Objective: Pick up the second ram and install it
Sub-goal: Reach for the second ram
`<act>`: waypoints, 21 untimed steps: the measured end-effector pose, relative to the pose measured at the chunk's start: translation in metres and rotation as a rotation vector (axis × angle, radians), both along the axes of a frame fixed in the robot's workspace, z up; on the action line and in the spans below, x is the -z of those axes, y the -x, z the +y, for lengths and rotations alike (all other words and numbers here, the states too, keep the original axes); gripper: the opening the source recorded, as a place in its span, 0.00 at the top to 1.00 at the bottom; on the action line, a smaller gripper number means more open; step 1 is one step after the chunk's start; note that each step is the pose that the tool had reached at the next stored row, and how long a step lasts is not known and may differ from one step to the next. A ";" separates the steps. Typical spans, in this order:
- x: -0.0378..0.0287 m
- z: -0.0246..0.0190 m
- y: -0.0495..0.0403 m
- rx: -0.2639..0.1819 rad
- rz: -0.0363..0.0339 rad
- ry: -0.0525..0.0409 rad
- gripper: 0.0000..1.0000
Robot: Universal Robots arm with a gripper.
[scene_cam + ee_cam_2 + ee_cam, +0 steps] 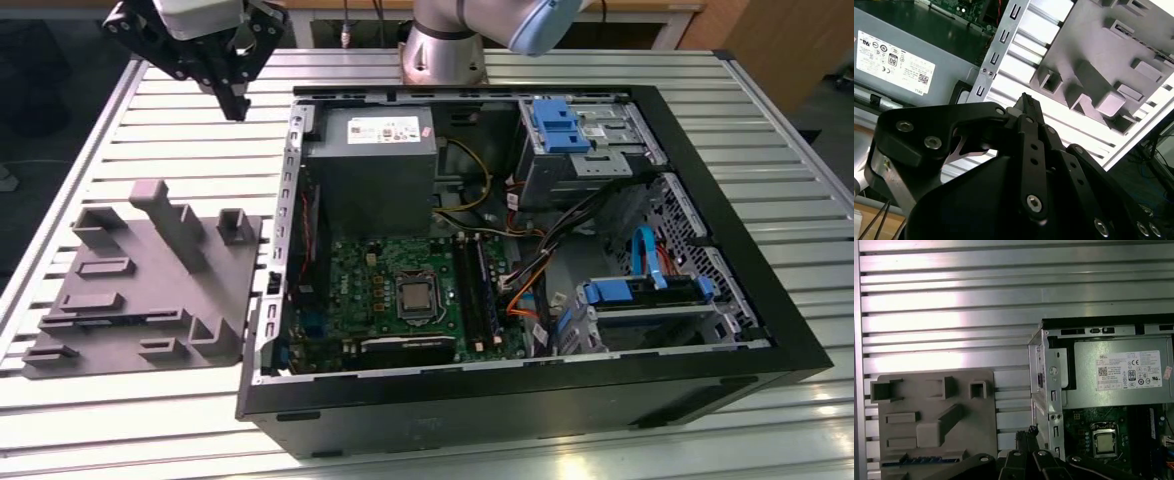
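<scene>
Exterior view: the tool, fingers together and empty, hangs over the ribbed aluminium counter. The second ram lies slotted in a grey holder beside the open computer case. Wooden furniture stands beyond.

The holder tray lies on the table beside the case.
</scene>
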State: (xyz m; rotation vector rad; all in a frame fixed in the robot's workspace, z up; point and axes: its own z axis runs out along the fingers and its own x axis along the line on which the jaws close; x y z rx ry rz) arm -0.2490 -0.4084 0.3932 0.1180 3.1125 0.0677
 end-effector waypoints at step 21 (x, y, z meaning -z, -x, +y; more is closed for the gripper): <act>0.0000 -0.0030 0.0109 0.000 0.0000 0.0000 0.89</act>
